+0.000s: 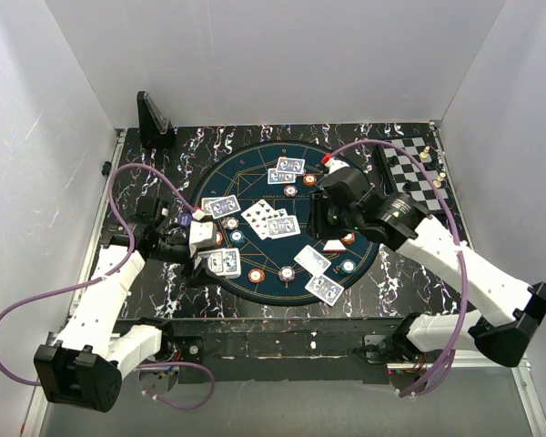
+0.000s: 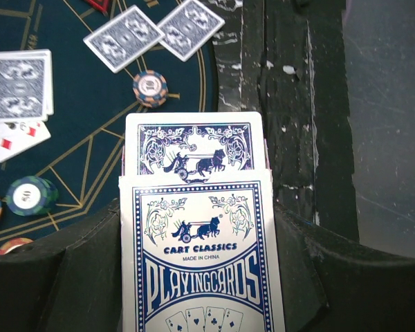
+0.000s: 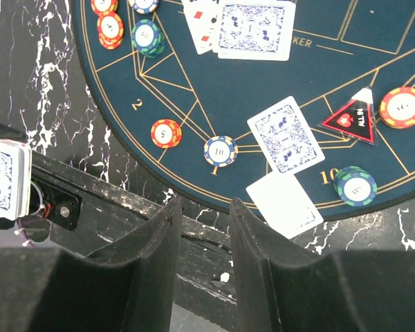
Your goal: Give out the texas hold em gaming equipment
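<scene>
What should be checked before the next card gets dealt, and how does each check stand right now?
1. Grip of left tool on card box: ok, shut on it.
2. Exposed blue-backed card at the box top: ok, sticks out for picking.
3. Empty right tool, jaws apart: ok.
4. Alignment of right tool with that card: not ok, it hangs over the mat, apart from the box.
5. Cards remaining in the box: cannot tell.

The mat is dark blue with gold lines; the table black, veined white. Toward three o'clock in the right wrist view, the triangle marker seems red-edged black, white-tipped. The card box is white, blue-printed.
</scene>
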{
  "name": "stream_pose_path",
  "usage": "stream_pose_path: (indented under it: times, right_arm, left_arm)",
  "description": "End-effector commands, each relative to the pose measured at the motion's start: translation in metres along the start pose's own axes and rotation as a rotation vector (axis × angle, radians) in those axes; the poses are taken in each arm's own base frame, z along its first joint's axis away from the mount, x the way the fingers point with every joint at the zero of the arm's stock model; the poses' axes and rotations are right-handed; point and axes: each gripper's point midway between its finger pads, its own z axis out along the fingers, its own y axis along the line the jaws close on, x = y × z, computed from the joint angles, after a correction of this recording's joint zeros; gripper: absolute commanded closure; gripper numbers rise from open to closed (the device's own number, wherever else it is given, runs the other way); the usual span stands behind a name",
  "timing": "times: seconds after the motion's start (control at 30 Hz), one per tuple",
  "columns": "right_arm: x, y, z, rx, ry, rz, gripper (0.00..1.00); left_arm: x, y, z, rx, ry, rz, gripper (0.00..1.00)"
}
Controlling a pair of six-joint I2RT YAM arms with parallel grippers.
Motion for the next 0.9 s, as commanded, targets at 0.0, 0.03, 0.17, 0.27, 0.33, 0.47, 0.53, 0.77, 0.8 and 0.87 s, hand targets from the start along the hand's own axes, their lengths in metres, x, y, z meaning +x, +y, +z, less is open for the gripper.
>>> stream_pose_path:
  times: [0.0,0.03,0.17,0.27,0.33,0.47,0.53,0.77,0.8,0.87]
  right_arm:
    - [-0.001,-0.01,-0.001,-0.001,-0.033,0.048,0.58]
    - [0.0,-0.014,-0.002,0.007,-0.032,0.053,0.58]
    - [0.001,-0.022,-0.008,0.017,-0.042,0.064,0.58]
    - [-0.001,-0.027,-0.012,0.024,-0.052,0.08,0.58]
    - [-0.002,-0.029,-0.014,0.025,-0.058,0.086,0.58]
    - [-0.003,-0.024,-0.014,-0.022,-0.059,0.11,0.57]
    - [-0.004,-0.003,-0.011,-0.126,-0.036,0.068,0.44]
    - [-0.01,0.089,-0.02,-0.511,-0.149,-0.375,0.2]
    - [-0.013,0.101,-0.023,-0.549,-0.198,-0.434,0.18]
    - [-0.013,0.12,-0.025,-0.618,-0.249,-0.546,0.15]
  left_arm:
    - [0.02,-0.015,0.001,0.039,0.019,0.097,0.61]
    - [0.025,-0.017,0.002,0.049,0.027,0.112,0.61]
    - [0.047,-0.018,0.007,0.068,0.066,0.143,0.61]
    - [0.058,-0.016,0.01,0.091,0.087,0.139,0.61]
    - [0.063,-0.012,0.013,0.099,0.09,0.13,0.61]
    - [0.073,-0.001,0.018,0.1,0.104,0.119,0.61]
    - [0.066,0.001,0.017,0.106,0.091,0.104,0.61]
    - [0.022,-0.016,0.003,0.151,0.019,0.143,0.6]
    - [0.018,-0.02,0.001,0.159,0.013,0.143,0.59]
    - [0.011,-0.023,-0.001,0.168,-0.004,0.132,0.59]
